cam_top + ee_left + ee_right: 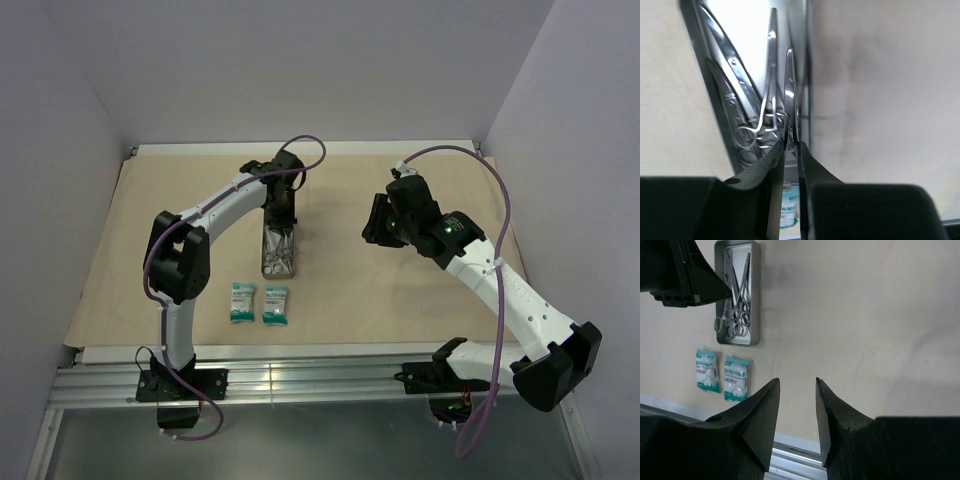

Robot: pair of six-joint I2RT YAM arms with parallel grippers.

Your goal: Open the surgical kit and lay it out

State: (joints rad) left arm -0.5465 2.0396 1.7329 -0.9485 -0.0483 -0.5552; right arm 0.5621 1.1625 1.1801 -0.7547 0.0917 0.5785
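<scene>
Clamped with the left hand (791,145) on thin tweezers (789,85) in the grey tray (738,341), ring-handled scissors (732,315) crowding alongside. Partly open with the right hand (797,385) over tan wrap (400,290), well apart from the tray; near its end, two teal-white packets (242,302) (275,304).

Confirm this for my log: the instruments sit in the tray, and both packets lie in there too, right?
Not quite. The instruments are in the tray, but both packets lie outside it on the paper wrap, side by side beyond its end. The right wrist view shows this.
</scene>
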